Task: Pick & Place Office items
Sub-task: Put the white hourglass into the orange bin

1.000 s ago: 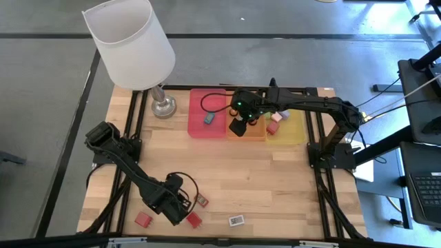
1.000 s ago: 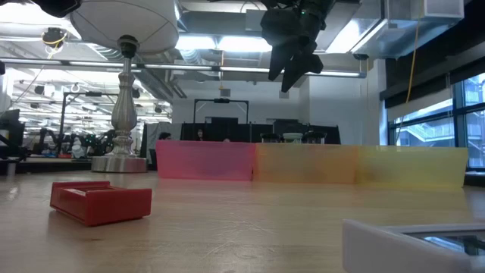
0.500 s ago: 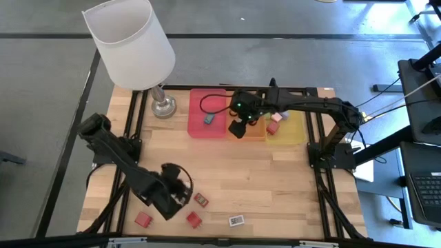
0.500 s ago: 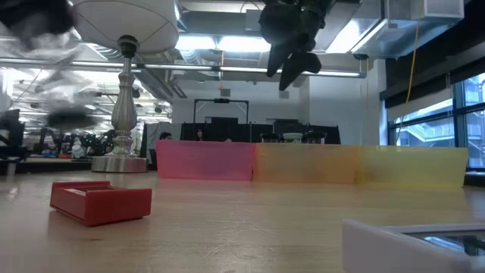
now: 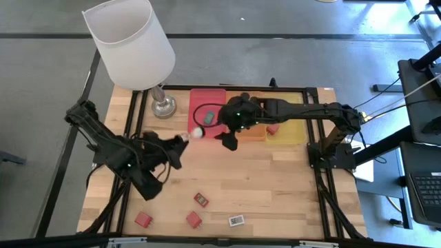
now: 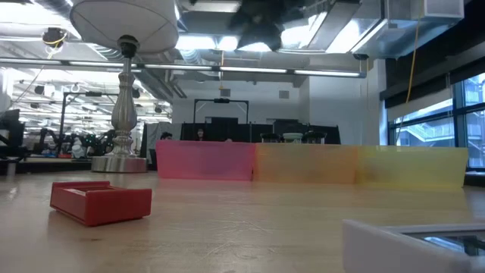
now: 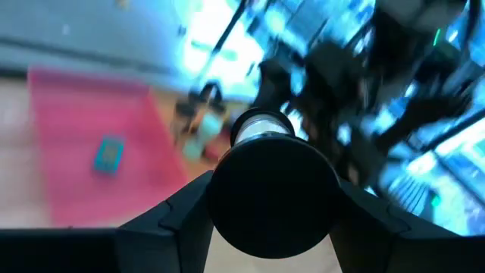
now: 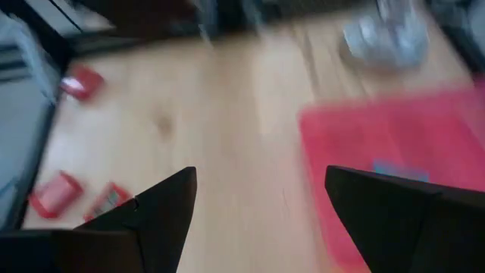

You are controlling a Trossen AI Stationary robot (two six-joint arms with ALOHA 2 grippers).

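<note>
My left gripper [image 5: 185,140] is up over the table's middle left, shut on a black cylinder [image 5: 195,134] with a white top [image 7: 261,126]. My right gripper [image 5: 227,142] hangs open just to the right of it, over the red tray's near edge, with nothing between its fingers [image 8: 163,216]. A teal block [image 5: 209,116] lies in the red tray [image 5: 207,103]. Three red blocks [image 5: 143,219], [image 5: 194,220], [image 5: 200,200] and a white block [image 5: 236,220] lie on the wood near the front edge. My left gripper pinches the cylinder's round black body [image 7: 227,199] between its two fingers, which stand on either side of it. The fingers come about level from the table's left and lie along the cylinder. Its white top [image 5: 198,132] points away toward the red tray. It is lifted clear.
A white-shaded lamp [image 5: 131,41] stands at the far left, its base [image 5: 163,107] beside the red tray. The orange tray [image 5: 251,132] and the yellow tray [image 5: 293,127] adjoin it on the right; a red piece [image 5: 273,128] lies there. Bare wood spans the table's middle.
My left gripper has risen from near the front edge, gone toward the far side and the red tray, and tipped from pointing down to about level, carrying the cylinder clear of the table. My right gripper has swung from over the orange tray toward the table's left and near side.
</note>
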